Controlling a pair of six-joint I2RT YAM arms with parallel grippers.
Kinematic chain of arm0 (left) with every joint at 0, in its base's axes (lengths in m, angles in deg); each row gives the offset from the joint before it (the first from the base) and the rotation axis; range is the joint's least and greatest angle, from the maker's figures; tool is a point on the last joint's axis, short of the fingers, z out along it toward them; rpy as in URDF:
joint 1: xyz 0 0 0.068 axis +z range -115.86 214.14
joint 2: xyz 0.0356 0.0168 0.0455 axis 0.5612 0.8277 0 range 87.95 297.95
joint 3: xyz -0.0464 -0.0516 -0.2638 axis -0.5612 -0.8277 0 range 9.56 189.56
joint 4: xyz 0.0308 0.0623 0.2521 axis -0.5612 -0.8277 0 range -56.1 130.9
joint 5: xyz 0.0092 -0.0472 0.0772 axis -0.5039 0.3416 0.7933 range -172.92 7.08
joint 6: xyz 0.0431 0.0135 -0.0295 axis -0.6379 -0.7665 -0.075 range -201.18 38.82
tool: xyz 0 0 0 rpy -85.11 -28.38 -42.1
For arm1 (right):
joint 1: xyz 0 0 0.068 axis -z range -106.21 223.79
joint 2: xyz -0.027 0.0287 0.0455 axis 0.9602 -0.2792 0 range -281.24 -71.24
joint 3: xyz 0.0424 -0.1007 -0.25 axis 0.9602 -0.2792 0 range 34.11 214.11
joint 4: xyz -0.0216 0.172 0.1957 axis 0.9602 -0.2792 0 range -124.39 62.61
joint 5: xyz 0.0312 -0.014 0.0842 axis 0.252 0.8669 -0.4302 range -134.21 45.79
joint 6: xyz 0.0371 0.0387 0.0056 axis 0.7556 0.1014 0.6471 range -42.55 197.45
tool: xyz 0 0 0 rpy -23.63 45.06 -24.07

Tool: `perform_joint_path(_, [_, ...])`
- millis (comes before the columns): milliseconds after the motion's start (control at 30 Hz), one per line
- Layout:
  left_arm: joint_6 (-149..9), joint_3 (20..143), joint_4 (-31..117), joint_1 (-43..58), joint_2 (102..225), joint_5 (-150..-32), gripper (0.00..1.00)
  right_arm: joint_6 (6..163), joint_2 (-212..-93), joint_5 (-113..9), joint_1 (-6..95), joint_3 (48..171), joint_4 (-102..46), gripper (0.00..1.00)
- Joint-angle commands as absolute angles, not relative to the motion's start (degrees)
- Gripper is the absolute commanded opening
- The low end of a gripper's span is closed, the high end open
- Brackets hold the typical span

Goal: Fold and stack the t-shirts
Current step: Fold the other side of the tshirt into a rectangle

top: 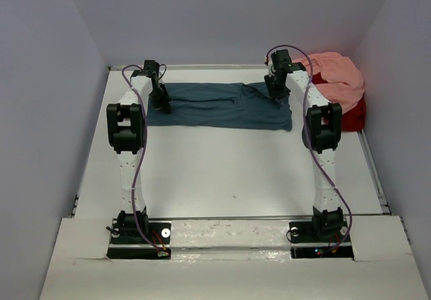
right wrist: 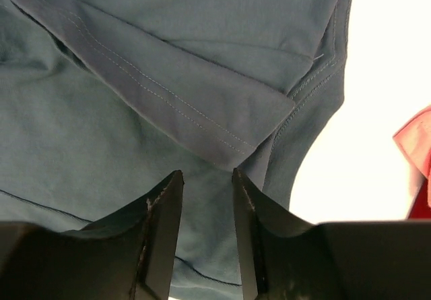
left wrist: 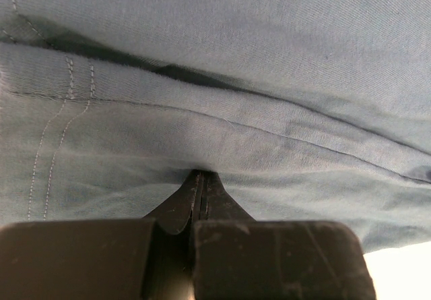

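Observation:
A dark teal t-shirt (top: 222, 104) lies spread crosswise at the far side of the table, partly folded lengthwise. My left gripper (top: 161, 103) is at the shirt's left end. In the left wrist view its jaws (left wrist: 200, 173) are pressed together with the teal fabric (left wrist: 222, 77) gathered at their tips. My right gripper (top: 277, 94) is at the shirt's right end. There its jaws (right wrist: 207, 178) stand apart over the teal cloth (right wrist: 101, 125), just below a stitched hem fold. A salmon pink t-shirt (top: 340, 81) lies bunched on a red t-shirt (top: 353, 114) at the far right corner.
White walls close in the table on the left, back and right. The pink and red pile sits just right of my right arm, and its red edge (right wrist: 419, 172) shows in the right wrist view. The white table (top: 229, 172) lies between the arms.

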State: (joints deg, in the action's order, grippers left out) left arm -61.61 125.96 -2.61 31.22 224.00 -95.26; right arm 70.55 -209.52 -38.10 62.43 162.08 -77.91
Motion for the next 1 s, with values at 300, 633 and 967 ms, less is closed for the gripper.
perform_joint_path(300, [-62.64, 127.59, -5.07, 30.89, 226.03, -95.05, 0.00, 70.07, -211.69, -36.91, 61.92, 165.07, -76.70, 0.47])
perform_joint_path(633, [-62.72, 128.56, -5.60, 30.89, 226.38, -94.87, 0.00, 70.16, -213.28, -35.51, 61.92, 167.00, -76.17, 0.10])
perform_joint_path(967, [-62.72, 128.39, -5.51, 30.89, 226.47, -94.88, 0.00, 70.68, -212.92, -34.01, 61.92, 168.58, -75.03, 0.03])
